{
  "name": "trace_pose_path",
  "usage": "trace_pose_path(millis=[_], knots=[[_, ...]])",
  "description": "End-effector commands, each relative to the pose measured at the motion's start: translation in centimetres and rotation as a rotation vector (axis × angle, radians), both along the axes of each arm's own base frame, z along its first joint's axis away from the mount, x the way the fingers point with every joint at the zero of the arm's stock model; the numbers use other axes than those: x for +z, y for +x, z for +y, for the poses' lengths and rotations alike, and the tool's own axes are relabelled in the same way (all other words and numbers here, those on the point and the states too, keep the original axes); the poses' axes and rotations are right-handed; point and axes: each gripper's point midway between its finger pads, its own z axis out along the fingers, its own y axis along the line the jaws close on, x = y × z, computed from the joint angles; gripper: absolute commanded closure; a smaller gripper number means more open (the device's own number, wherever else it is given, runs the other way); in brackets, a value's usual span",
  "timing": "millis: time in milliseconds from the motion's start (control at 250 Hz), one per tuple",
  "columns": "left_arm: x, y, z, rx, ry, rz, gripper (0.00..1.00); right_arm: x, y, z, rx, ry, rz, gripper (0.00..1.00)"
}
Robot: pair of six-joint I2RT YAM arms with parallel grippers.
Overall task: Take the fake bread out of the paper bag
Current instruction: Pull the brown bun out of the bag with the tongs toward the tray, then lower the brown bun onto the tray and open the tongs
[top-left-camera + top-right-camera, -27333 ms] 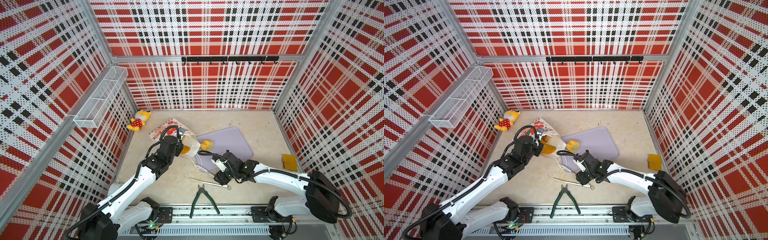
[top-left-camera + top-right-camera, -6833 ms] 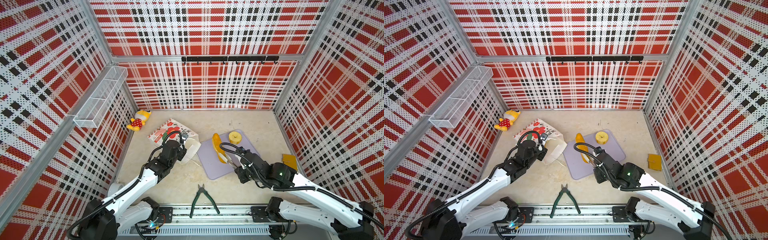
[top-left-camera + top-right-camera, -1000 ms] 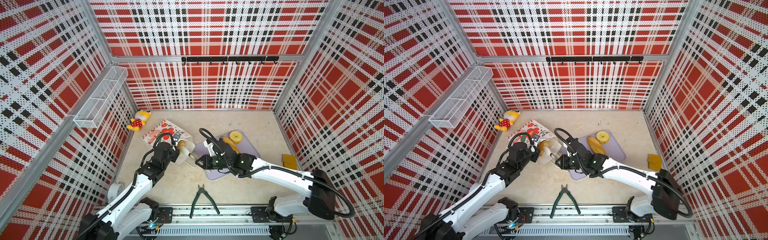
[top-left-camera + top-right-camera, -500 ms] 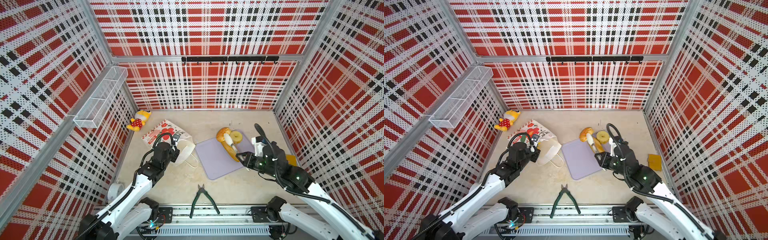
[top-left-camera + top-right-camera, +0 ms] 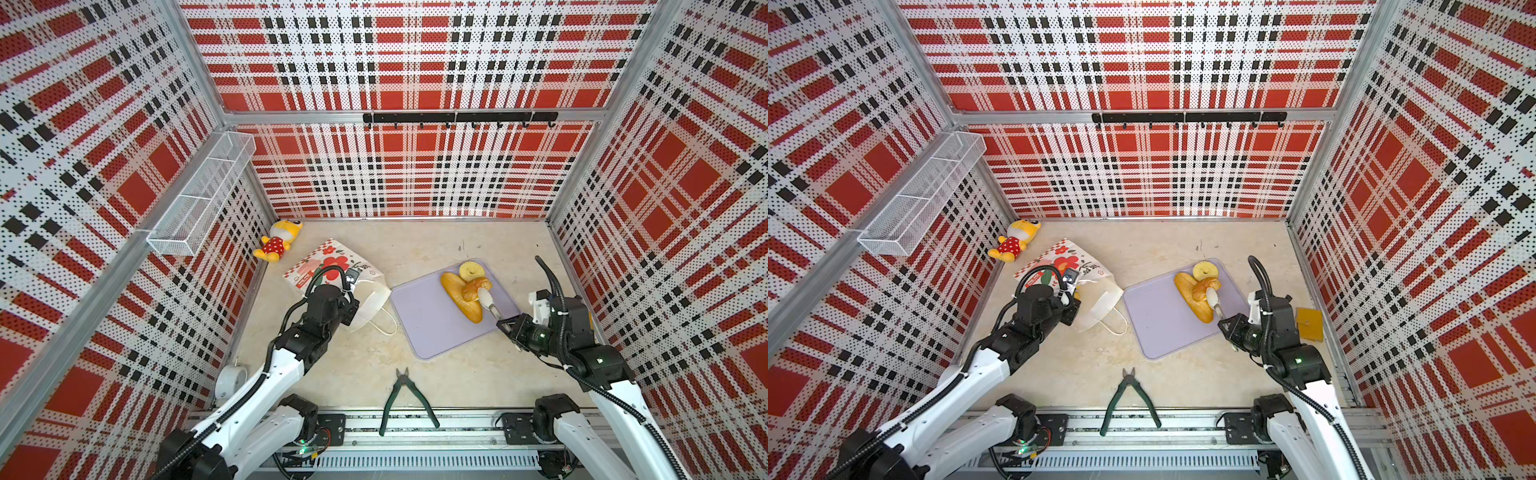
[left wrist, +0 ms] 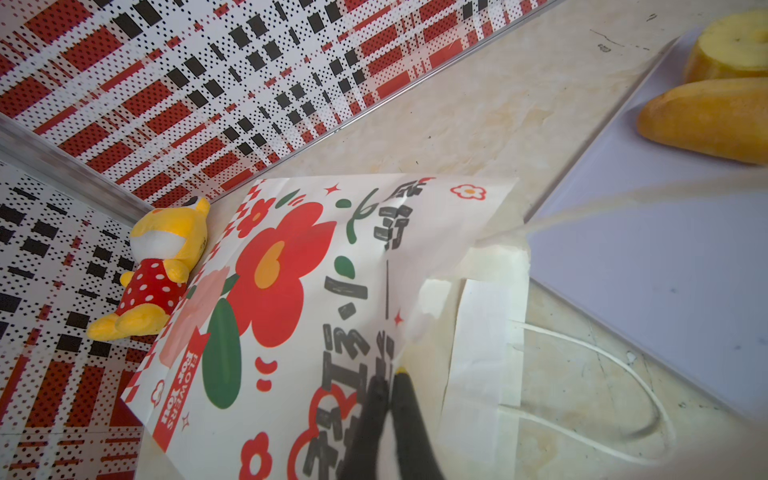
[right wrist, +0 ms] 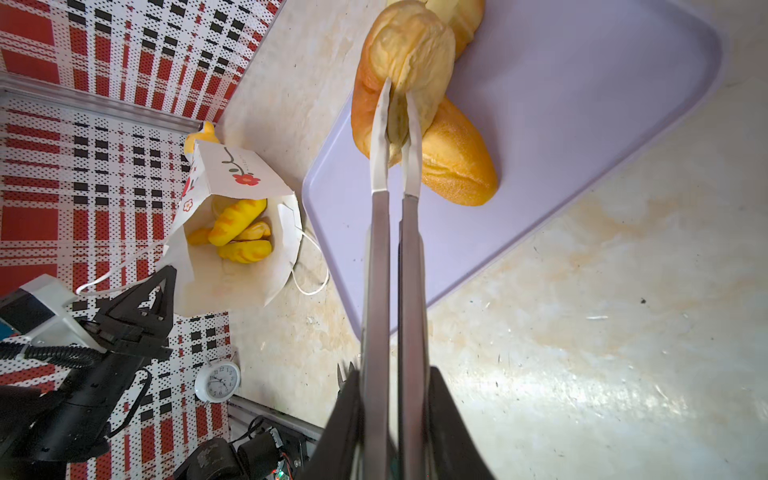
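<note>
Contents of plaid-walled cell, beige tabletop (image 5: 361, 374).

Tall white paper bag (image 5: 328, 266) with red flower prints and white cord handles: lies on its side at left rear, mouth toward the middle. Holds several golden-yellow toy breads (image 7: 239, 224), seen in the right wrist view.

Left pincer (image 6: 388, 384), black: clenched on the upper rim of the bag's mouth.

Flat lilac plastic tray (image 5: 428, 328): sits right of the bag, its left corner at the bag's mouth.

Long golden-brown toy loaf (image 5: 451, 284): lies on the tray's far part, just beside a pale yellow round toy cake (image 5: 471, 270) at the far corner.

Right pincer (image 7: 398, 89), black: holds long white-tipped tongs that grasp a light brown round toy bun (image 5: 471, 289), held over the loaf. Cannot tell whether bun and loaf touch.

Yellow plush doll in red dotted dress (image 5: 276, 245): lies in the left rear corner, just behind the bag.

Green-handled pliers (image 5: 405, 399): lie at the front edge, handles spread.

White round alarm clock (image 7: 217, 381): rests at front left.
</note>
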Motion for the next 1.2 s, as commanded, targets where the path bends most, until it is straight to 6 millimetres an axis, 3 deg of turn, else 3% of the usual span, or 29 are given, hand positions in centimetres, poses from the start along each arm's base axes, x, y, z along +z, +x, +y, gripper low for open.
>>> trace_pose_path(millis=[0,324,572,780,956,1020,1144,1196], knots=[[1.3,0.0,-0.4,-0.008,-0.029,-0.026,1.00,0.3,0.1,-0.1,0.033,-0.001,-0.046,1.00],[1.2,-0.1,-0.4,-0.011,-0.026,-0.022,1.00,2.7,1.2,-0.8,0.015,0.035,-0.125,1.00],[1.2,-0.1,-0.5,-0.016,-0.023,-0.024,1.00,2.6,2.2,-1.5,-0.022,0.076,-0.141,1.00],[1.2,-0.1,-0.5,-0.018,-0.022,-0.024,1.00,0.1,3.0,-1.7,-0.032,0.094,-0.107,1.00],[1.3,-0.1,-0.5,-0.032,0.012,-0.030,1.00,-2.8,2.3,-2.3,-0.057,0.061,-0.050,1.00],[1.4,-0.2,-0.4,-0.040,0.030,-0.031,1.00,-3.5,1.7,-2.5,-0.068,0.050,-0.020,0.93],[1.5,-0.1,-0.2,-0.044,0.046,-0.033,1.00,-4.4,0.5,-3.3,-0.115,0.021,0.043,0.64],[1.5,-0.1,-0.3,-0.046,0.047,-0.032,1.00,-4.9,-0.1,-3.7,-0.135,-0.004,0.076,0.60]])
